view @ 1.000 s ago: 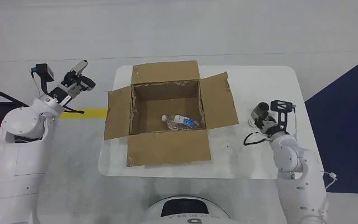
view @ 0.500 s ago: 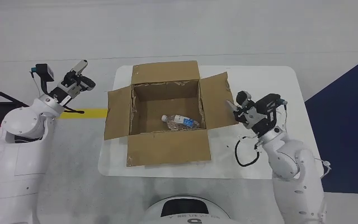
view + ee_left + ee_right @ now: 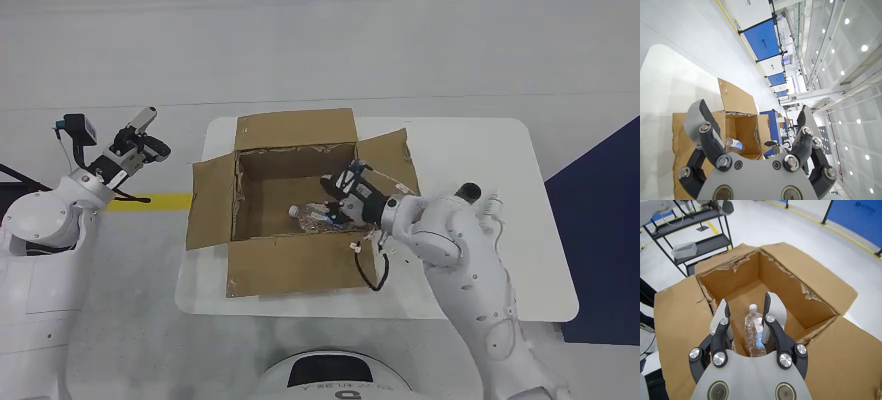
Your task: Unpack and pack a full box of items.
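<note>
Over the white worktop (image 3: 480,180), seen from above, the cardboard box (image 3: 295,130) stands with four flaps splayed. A clear water bottle (image 3: 322,215) lies on its side inside, toward the near right corner. The right claw (image 3: 328,200) hangs over it within the opening. The left claw (image 3: 150,138) sits well off the worktop's left edge.

At the left wrist, that claw's fingers stand wide apart, holding nothing.

At the right wrist, the fingers are spread with the bottle lined up between them; I see no contact. A good grip probably means sinking straight down and closing across the ribbed body. The torn wall edges close by could snag, while the box's far left offers free room.
</note>
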Robot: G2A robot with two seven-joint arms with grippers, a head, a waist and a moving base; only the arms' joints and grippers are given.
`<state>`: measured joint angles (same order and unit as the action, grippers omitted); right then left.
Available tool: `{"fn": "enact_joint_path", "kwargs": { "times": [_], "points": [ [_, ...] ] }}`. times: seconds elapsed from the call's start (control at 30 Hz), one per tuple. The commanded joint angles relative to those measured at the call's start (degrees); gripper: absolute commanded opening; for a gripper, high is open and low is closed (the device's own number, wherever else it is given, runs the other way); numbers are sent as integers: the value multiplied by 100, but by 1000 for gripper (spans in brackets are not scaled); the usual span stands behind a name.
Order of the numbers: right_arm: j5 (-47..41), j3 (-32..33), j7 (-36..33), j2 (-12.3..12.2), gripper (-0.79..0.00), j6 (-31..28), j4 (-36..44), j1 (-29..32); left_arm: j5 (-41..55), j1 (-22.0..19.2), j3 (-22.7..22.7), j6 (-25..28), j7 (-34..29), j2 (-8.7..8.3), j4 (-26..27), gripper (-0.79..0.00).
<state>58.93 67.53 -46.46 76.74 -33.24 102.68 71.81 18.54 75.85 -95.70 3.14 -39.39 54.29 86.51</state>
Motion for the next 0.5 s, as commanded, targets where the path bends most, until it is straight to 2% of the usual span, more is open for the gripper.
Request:
{"fn": "enact_joint_path", "kwargs": {
  "times": [0.0,0.13,0.33,0.4,0.47],
  "points": [
    [-422,-278,-805,44,-409,270,-491,-520,0,-1,0,0,0,0,0,0],
    [-948,-763,-1518,159,-394,664,-1395,-1361,0,-1,0,0,0,0,0,0],
    [-1270,-1344,-1936,306,-394,878,-2581,-2145,0,-1,0,0,0,0,0,0],
    [-1195,-1564,-2103,355,-369,963,-2876,-2344,0,-1,0,0,0,0,0,0],
    [-1131,-1792,-2258,412,-243,1051,-3149,-2526,0,-1,0,0,0,0,0,0]
  ]
}}
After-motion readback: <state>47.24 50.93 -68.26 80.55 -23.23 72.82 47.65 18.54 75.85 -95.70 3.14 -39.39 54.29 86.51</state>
